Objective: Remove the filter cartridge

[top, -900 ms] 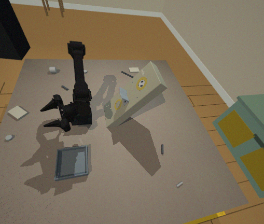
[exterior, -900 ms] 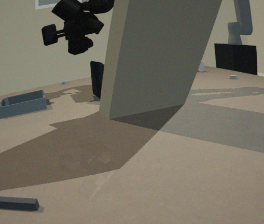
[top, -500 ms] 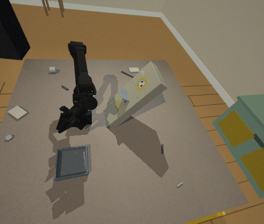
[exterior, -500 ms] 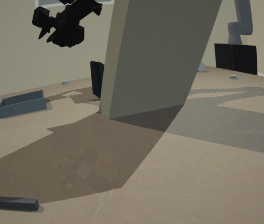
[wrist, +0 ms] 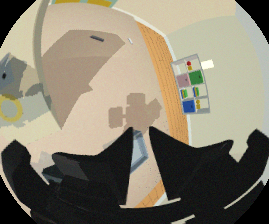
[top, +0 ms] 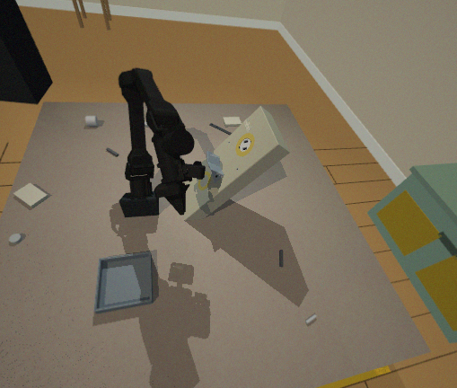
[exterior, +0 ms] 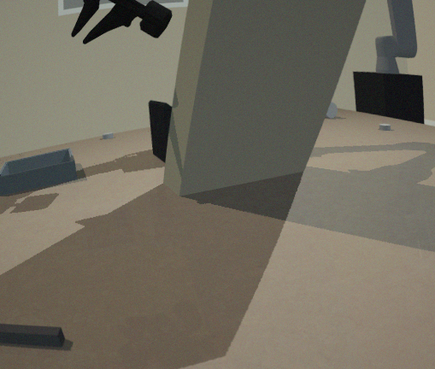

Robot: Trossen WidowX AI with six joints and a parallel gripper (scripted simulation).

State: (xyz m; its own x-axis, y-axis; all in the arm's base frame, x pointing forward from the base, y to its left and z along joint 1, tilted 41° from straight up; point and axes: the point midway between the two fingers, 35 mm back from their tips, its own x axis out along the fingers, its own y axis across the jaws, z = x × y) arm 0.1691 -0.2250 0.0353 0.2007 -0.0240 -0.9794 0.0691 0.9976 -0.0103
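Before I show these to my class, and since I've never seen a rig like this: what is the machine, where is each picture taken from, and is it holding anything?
The black machine is a single robot arm bolted to a table. At its end is a two-fingered pincer.

One picture looks down from above. One is taken low on the table, behind the big leaning slab. The round one comes from a camera at the wrist, looking out past the fingers.

The slab is a tilted service panel. The round filter cartridge, ringed in yellow, sits in its face. On the table there is also a grey tray and some stray bits: a dark bar, a small white cylinder and a flat square.

The pincer's fingers stand close together and hold nothing.
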